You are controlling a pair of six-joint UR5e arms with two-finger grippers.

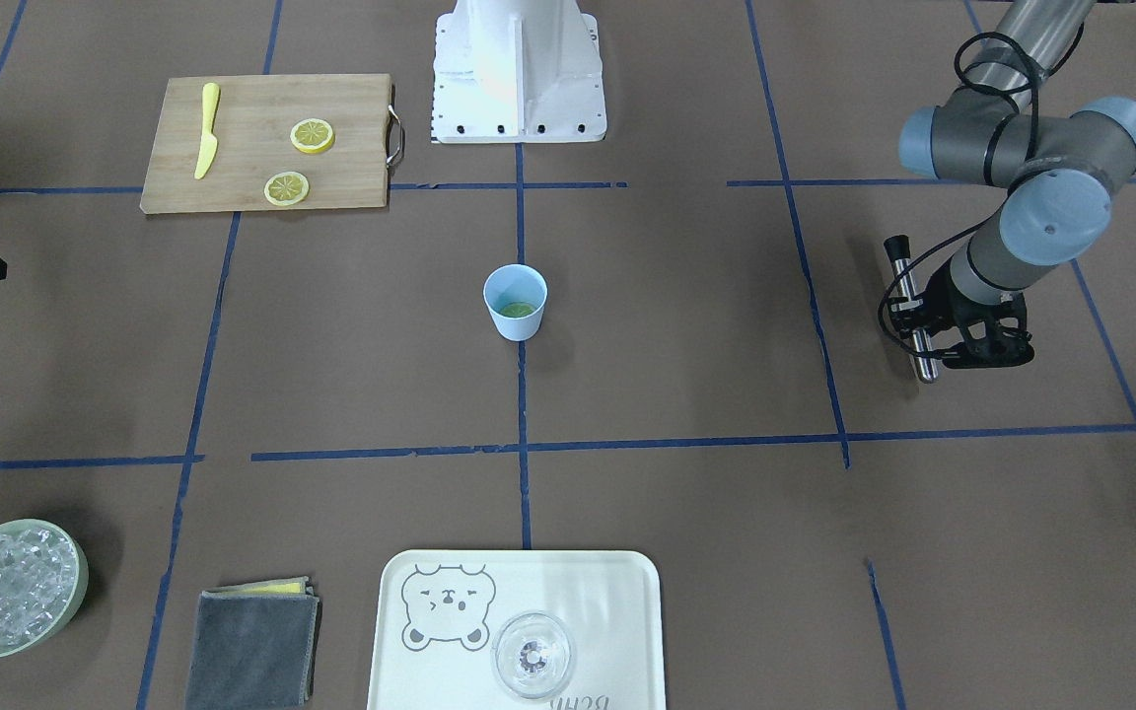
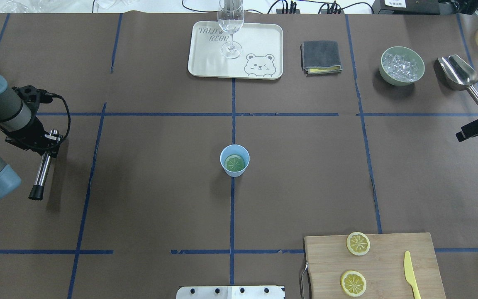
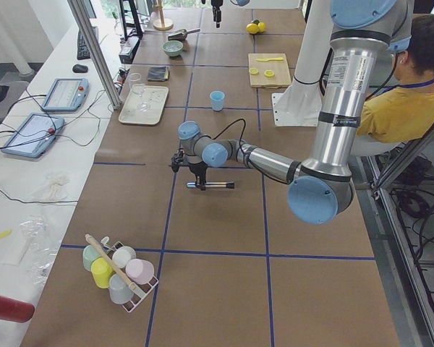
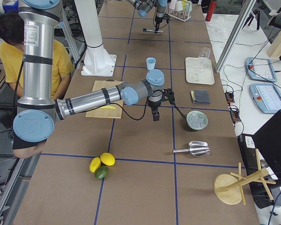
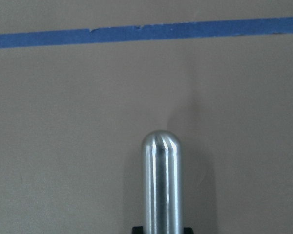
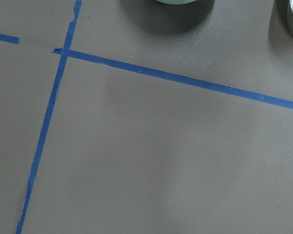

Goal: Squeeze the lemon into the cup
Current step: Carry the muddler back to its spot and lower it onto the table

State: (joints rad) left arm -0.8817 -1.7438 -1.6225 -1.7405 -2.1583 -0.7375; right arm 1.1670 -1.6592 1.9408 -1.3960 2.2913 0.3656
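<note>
- Bamboo cutting board (image 2: 392,261) nearest the robot, right side: two spare slices (image 2: 358,243) and a yellow plastic knife (image 2: 409,272) lie on it.
- Table centre: light blue cup (image 2: 223,159) upright on the tape cross; lemon slice (image 2: 235,163) flat on its bottom, inside.
- Well left of the cup: left gripper (image 2: 50,141) clamped on a steel rod (image 2: 42,170), held roughly level.
- Right edge: right gripper (image 2: 477,128) only partly seen; cannot tell how its jaws stand.
- Far side: bear tray (image 2: 210,62) with stemmed glass (image 2: 231,18), grey cloth (image 2: 321,56), bowl of ice (image 2: 401,83), metal scoop (image 2: 457,71).
</note>
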